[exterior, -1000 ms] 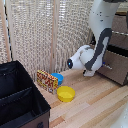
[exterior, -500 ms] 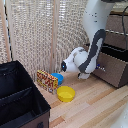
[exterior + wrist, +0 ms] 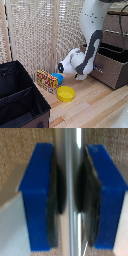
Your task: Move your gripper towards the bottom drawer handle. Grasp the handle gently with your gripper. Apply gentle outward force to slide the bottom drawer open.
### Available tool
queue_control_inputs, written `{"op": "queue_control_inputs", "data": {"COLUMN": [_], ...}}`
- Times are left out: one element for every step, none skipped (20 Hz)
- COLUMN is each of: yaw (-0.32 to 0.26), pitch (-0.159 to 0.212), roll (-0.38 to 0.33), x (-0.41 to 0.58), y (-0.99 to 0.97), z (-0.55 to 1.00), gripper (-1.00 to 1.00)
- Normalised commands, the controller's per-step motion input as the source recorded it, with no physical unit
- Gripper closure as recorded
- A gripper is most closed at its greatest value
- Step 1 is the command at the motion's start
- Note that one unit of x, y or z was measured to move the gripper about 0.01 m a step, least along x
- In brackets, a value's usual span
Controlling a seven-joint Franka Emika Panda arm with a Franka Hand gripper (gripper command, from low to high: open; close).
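Wrist view shows your blue-tipped pincer (image 3: 70,198) closed around the thin silver metal bar handle (image 3: 70,158), dark pads at 3 and 9 o'clock touching it. Approach and grasp look done; the dark brown wooden bottom drawer (image 3: 111,67) already stands partly out, so you only need to keep pulling

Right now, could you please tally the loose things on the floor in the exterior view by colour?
Yellow: 1, the yellow bowl
Blue: 1, the blue cup, partly hidden
Red and yellow: 1, the patterned box
Black: 1, the black bin
Total: 4
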Motion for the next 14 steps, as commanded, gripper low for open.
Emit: {"op": "queue_control_inputs", "data": {"yaw": [-0.072,-0.054,-0.059,-0.068,-0.066,-0.061,-0.048,-0.030,-0.020,0.000,0.000,0.000,0.000,0.000], "pitch": [-0.078,-0.080,-0.071,-0.051,-0.042,-0.042,-0.047,-0.045,-0.036,-0.005,0.000,0.000,0.000,0.000], "roll": [-0.003,-0.010,-0.013,-0.013,-0.014,-0.011,-0.005,-0.010,-0.008,-0.031,-0.033,-0.024,-0.013,-0.012], "x": [0.180,0.120,0.134,0.146,0.114,0.089,0.029,0.000,0.000,0.000,-0.020,-0.054,-0.086,-0.089], "y": [0.97,0.99,0.99,0.98,0.99,0.99,1.00,1.00,1.00,1.00,1.00,1.00,1.00,1.00], "z": [-0.53,-0.54,-0.56,-0.58,-0.58,-0.57,-0.54,-0.54,-0.51,-0.45,-0.36,-0.31,-0.26,-0.26], "gripper": [1.00,1.00,1.00,1.00,1.00,1.00,1.00,1.00,1.00,1.00,1.00,1.00,1.00,1.00]}}
